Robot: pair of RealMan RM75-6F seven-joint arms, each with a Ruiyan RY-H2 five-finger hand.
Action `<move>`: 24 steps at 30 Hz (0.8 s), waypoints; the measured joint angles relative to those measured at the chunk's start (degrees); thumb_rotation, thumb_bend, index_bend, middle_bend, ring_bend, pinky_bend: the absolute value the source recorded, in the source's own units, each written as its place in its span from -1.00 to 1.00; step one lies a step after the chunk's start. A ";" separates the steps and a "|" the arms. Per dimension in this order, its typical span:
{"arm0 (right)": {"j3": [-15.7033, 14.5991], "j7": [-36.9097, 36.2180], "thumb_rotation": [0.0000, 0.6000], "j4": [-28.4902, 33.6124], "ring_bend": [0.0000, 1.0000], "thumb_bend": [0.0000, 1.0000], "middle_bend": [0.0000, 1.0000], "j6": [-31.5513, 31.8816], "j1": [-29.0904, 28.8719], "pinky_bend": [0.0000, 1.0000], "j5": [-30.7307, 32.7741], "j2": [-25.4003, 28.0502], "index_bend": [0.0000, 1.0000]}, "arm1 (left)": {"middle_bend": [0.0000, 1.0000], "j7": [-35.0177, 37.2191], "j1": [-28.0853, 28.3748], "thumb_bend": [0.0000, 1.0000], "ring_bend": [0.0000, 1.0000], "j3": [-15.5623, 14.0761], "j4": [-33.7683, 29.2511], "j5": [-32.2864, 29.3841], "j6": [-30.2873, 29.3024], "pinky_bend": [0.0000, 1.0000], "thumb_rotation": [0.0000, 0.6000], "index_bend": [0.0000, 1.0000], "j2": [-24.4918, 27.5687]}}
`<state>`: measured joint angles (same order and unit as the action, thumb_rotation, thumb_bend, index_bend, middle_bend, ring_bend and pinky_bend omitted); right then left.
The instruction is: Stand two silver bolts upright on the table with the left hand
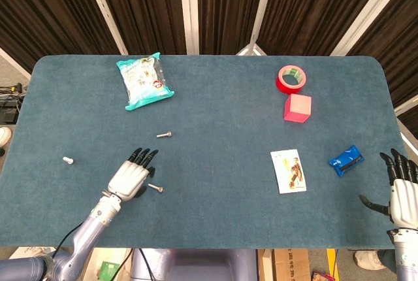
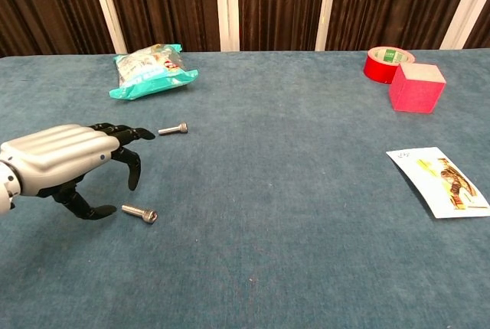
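The left hand [image 1: 130, 178] hovered low over the table [image 1: 222, 117] with its fingers apart and curved downward, grasping nothing; the nearer silver bolt [image 2: 139, 212] lay on its side just beside the thumb tip, apart from it. A second silver bolt [image 1: 164, 135] lay flat beyond the fingertips, toward the teal snack bag [image 1: 144, 80], and a third bolt [image 1: 67, 160] stood well to the left. The right hand [image 1: 403, 186] hovered spread and empty at the table's right edge, near the blue packet [image 1: 345, 160].
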<state>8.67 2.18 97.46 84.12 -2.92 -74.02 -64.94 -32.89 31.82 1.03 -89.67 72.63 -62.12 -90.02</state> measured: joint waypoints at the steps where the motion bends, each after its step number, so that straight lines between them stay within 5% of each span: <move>1: 0.01 0.05 1.00 0.02 -0.97 -0.99 -0.93 0.00 0.00 -1.00 0.04 0.01 -0.73 | -1.00 0.05 0.02 -0.12 -1.00 -0.03 0.11 0.06 0.05 -1.00 1.00 -0.07 -0.12; 24: 0.39 0.08 1.00 0.40 -0.97 -0.99 -0.93 0.21 0.21 -1.00 0.74 0.15 -0.73 | -1.00 -0.71 0.06 -0.11 -1.00 -0.91 3.47 1.86 0.13 -1.00 1.00 0.07 -2.48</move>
<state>9.07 2.26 97.86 84.33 -2.71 -73.28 -64.79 -33.60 31.87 0.12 -86.20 74.49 -61.99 -92.50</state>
